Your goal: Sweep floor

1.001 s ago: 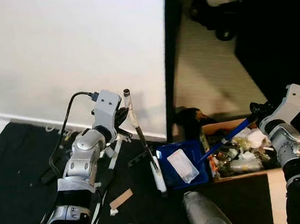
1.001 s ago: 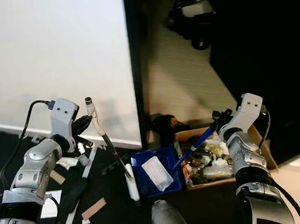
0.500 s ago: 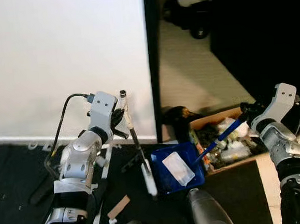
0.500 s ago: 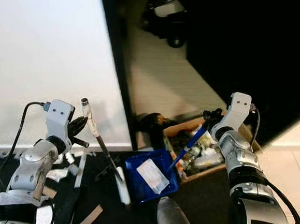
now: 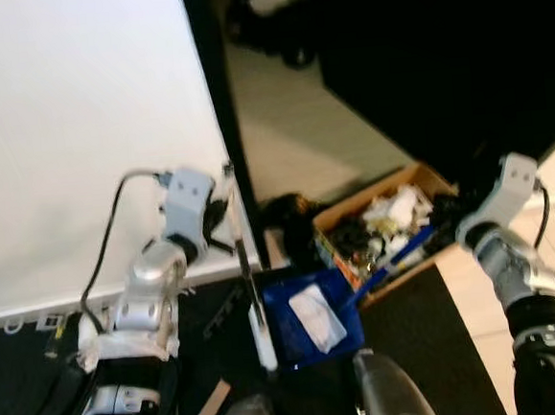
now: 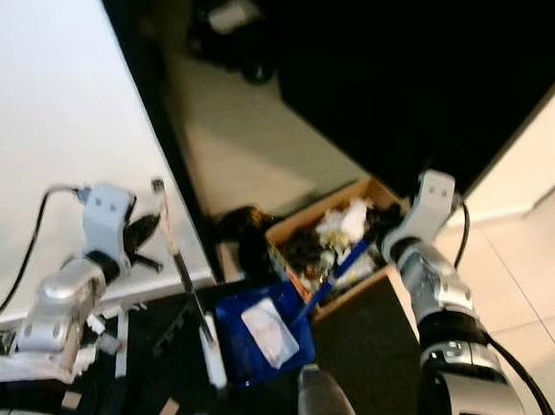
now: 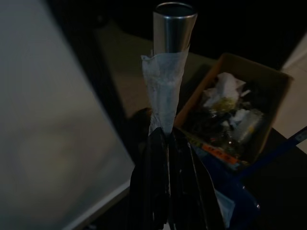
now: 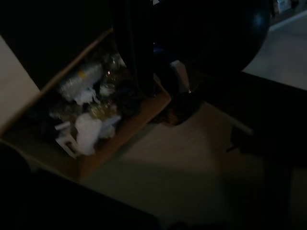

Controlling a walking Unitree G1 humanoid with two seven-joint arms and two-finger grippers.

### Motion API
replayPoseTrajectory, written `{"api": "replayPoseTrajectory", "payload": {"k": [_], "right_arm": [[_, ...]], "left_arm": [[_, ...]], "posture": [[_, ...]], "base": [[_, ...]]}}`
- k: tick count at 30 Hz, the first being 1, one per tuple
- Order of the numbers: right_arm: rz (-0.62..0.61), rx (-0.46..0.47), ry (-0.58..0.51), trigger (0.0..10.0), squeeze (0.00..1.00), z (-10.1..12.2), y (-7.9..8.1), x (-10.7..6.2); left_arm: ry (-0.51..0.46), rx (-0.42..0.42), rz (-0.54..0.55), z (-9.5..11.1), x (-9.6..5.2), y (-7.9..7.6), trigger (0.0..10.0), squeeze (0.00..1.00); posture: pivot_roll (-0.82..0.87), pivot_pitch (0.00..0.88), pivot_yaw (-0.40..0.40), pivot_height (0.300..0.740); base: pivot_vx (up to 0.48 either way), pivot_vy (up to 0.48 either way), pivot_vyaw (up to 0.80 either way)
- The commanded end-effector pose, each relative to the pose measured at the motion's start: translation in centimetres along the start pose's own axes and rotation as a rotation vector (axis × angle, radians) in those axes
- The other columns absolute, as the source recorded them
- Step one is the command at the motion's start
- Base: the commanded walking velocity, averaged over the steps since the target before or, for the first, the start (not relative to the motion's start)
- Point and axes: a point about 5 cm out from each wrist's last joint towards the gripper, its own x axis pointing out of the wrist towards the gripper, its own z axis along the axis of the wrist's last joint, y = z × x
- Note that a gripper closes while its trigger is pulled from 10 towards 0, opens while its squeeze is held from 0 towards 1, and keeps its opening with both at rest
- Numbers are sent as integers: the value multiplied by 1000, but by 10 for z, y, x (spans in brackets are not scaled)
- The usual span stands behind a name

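My left gripper [image 5: 222, 217] is shut on a thin broom handle [image 5: 244, 263] with a silver tip [image 7: 173, 19] wrapped in white tape. The broom's white head [image 5: 262, 338] rests on the black mat beside a blue dustpan [image 5: 297, 336]. A crumpled white sheet [image 5: 317, 316] lies in the pan. Its long blue handle [image 5: 397, 254] slants up to my right gripper [image 5: 452, 224], which is shut on the handle's end. Right behind the pan stands an open cardboard box [image 5: 421, 171] heaped with rubbish [image 8: 86, 91].
A white wall panel [image 5: 70, 137] fills the left, with a dark gap and pale floor beyond. The black mat [image 5: 422, 331] carries a brown strip [image 5: 214, 400] and cables. Light tiles [image 6: 542, 273] lie to the right. My knees [image 5: 388, 396] show at the lower edge.
The camera has swung and tilted to the right, so the box and tiles show more. Both grippers keep their holds, and the broom and dustpan stay together by the box.
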Motion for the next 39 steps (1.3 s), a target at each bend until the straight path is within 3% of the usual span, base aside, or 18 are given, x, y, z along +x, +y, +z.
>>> {"api": "replayPoseTrajectory", "payload": {"k": [1, 28, 36, 39], "right_arm": [[0, 25, 16, 10000, 0, -4, -1, -2], [93, 45, 147, 10000, 0, -31, 18, -3], [96, -40, 136, 10000, 0, -19, 14, -2], [97, -41, 71, 10000, 0, -2, 12, 0]], "left_arm": [[-18, 6, -3, 5, -1, 2, 10000, 0], [6, 46, -18, 4, -5, 11, 10000, 0], [3, 35, 19, 4, -5, 16, 10000, 0], [-1, 19, 51, 5, -4, 18, 10000, 0]], "posture": [[7, 50, 28, 740], [10, 26, 34, 740], [6, 22, 35, 740], [5, 23, 34, 740]], "base": [[0, 0, -800], [0, 0, -800], [0, 0, -800], [0, 0, 0]]}}
